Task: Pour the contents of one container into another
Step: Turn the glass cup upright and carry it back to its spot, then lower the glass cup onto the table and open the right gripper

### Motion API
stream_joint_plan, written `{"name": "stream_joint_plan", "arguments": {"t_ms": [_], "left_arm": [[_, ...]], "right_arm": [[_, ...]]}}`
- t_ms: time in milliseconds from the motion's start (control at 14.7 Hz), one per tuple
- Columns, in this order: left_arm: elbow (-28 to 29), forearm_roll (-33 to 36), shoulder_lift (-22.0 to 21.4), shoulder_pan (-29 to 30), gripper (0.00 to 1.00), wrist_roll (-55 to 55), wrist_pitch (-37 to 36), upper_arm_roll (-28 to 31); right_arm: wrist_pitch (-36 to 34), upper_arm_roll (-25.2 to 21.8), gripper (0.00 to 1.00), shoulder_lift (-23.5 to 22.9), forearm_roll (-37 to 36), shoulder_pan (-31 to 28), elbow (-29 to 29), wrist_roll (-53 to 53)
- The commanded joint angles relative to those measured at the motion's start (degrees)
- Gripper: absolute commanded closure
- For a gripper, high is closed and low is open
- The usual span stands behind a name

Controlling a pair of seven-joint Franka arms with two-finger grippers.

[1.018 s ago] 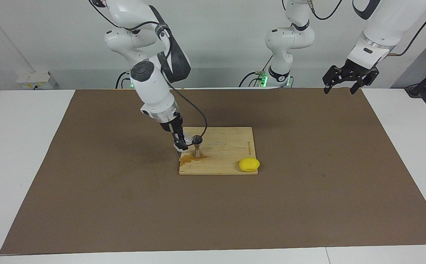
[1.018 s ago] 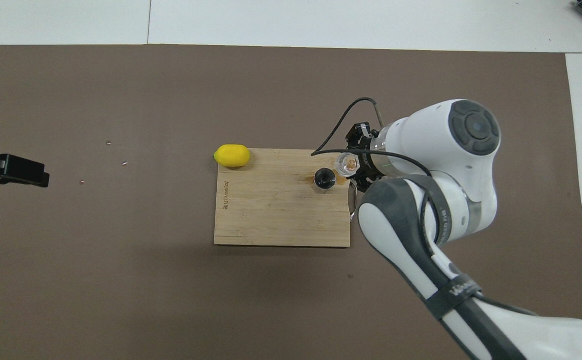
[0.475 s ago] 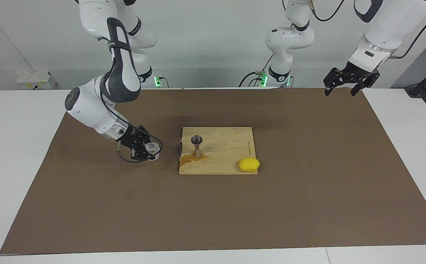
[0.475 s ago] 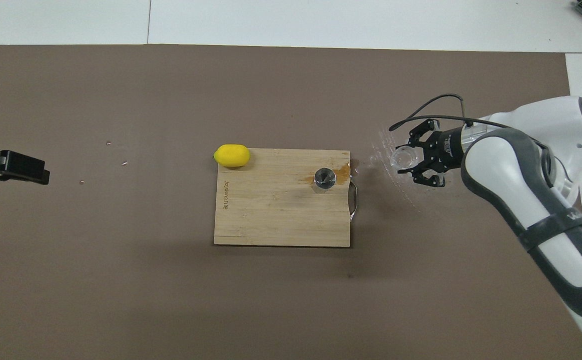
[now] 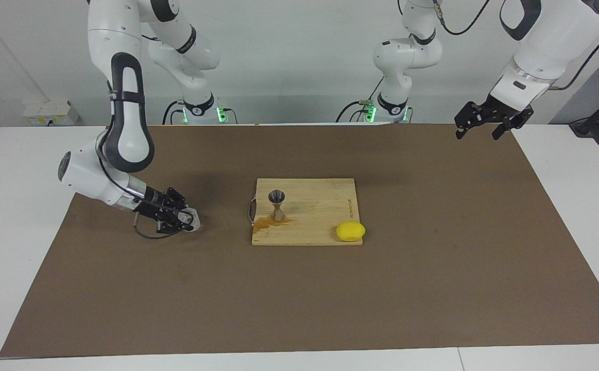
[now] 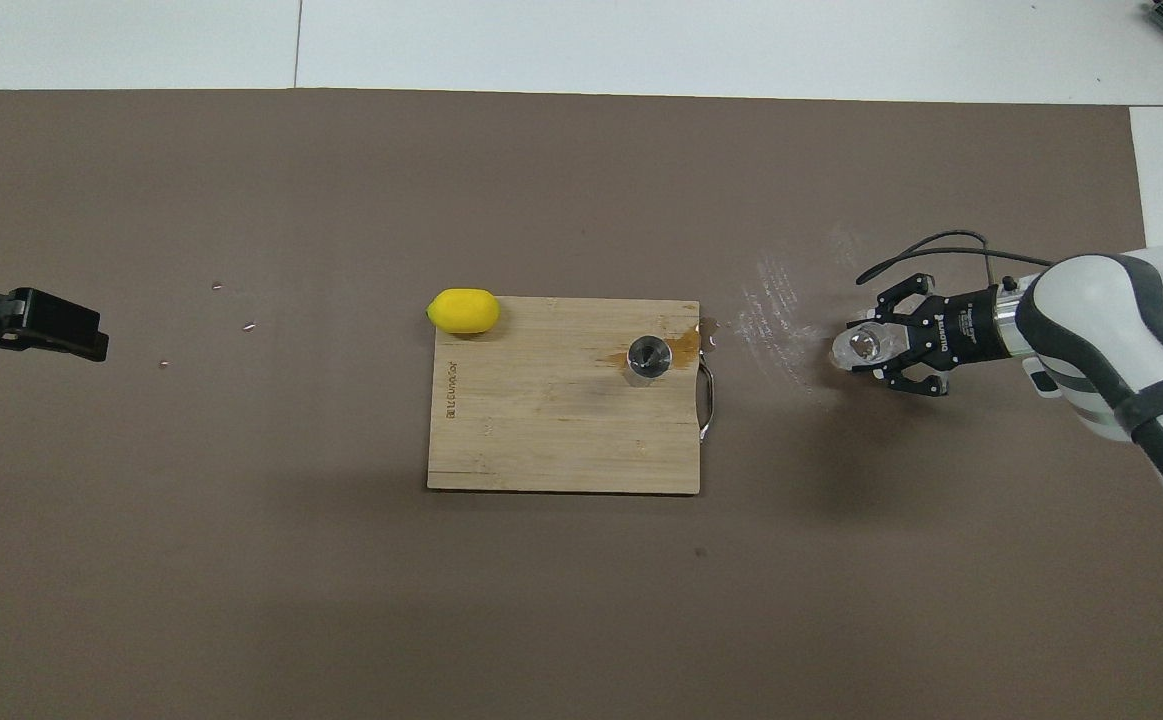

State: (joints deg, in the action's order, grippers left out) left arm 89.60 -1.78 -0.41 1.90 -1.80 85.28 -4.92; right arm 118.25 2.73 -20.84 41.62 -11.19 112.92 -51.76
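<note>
Brown mat (image 5: 433,268): right hand (image 5: 188,220) grips cup (image 6: 859,346).

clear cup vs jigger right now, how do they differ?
The clear cup is see-through and cylindrical; the jigger is grey metal and hourglass-shaped. The cup is gripped by the right gripper low over the brown mat, toward the right arm's end; the jigger stands free and upright on the cutting board, beside an amber spill. Both are small vessels.
</note>
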Motion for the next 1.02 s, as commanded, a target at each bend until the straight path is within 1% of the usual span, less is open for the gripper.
{"name": "stream_joint_plan", "arguments": {"t_ms": [0,68,136,204,407,543,678,746,950], "left_arm": [[-1.71,0.37,-1.26,-0.14,0.0,-0.22,-1.35,-0.18],[-1.88,0.29,-1.26,-0.14,0.0,-0.31,-1.35,-0.09],[-1.8,0.28,-1.43,-0.05,0.0,-0.31,-1.35,-0.01],[-1.53,0.28,-1.7,0.03,0.0,-0.31,-1.35,0.0],[-0.39,0.28,-2.49,-0.14,0.0,0.04,-1.52,0.0],[0.05,0.28,-2.66,0.03,0.0,0.13,-1.7,0.0],[0.05,0.28,-2.75,0.12,0.0,0.13,-1.79,0.0],[0.05,0.28,-2.75,0.12,0.0,0.13,-1.87,0.0],[0.05,0.28,-2.84,0.04,0.0,0.22,-1.96,0.0]], "right_arm": [[-0.83,0.87,1.0,-1.4,1.71,-2.52,-0.16,4.12],[-0.83,0.87,1.0,-1.4,1.8,-2.52,-0.16,3.95],[-0.83,0.78,0.68,-1.4,1.8,-2.34,-0.16,3.86],[-0.4,0.69,0.01,-1.4,1.71,-1.91,-0.16,3.86],[-0.74,0.69,0.0,0.0,1.53,-2.17,-0.16,3.42],[-0.83,0.52,0.0,3.07,0.83,-2.17,0.19,3.15],[-0.75,0.26,0.0,7.37,0.48,-2.34,2.12,4.03],[-0.75,0.25,0.0,9.04,-0.91,-2.34,2.56,4.03],[-1.88,0.43,0.0,13.61,-10.82,-1.65,2.48,4.38]]}}
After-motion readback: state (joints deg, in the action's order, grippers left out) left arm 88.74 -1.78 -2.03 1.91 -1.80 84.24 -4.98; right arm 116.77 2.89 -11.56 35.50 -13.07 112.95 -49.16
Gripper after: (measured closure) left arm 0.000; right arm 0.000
